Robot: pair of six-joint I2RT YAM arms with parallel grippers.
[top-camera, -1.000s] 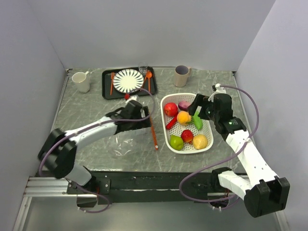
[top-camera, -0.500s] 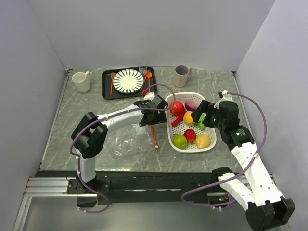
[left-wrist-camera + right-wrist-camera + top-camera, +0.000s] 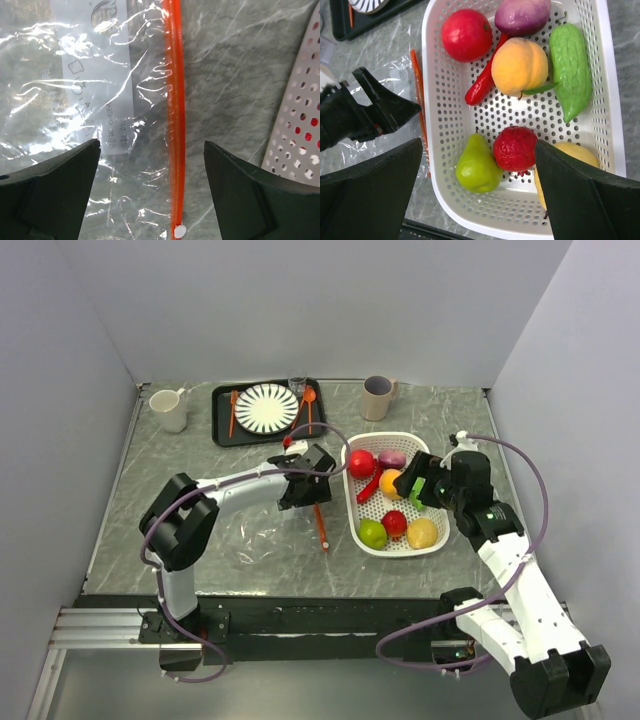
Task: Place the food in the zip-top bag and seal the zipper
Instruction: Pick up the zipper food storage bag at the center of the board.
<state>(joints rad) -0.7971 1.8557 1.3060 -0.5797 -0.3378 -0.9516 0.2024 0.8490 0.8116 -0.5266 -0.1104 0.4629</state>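
The left tool [image 3: 151, 145], held open just above the zipper [image 3: 176, 125] of the zip-top bag [image 3: 75, 75] on the table [image 3: 230, 75] beside the basket [image 3: 300, 125], should be lowered and closed gently on one edge.

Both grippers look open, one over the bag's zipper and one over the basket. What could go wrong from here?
1. The open left gripper straddles the orange-red zipper strip of the flat clear plastic bag. Closing may pinch both layers, leaving the mouth shut.
2. The open right gripper hangs over the white perforated basket, where the green pear sits against the red crinkled fruit. It may nudge both, or slip off one.
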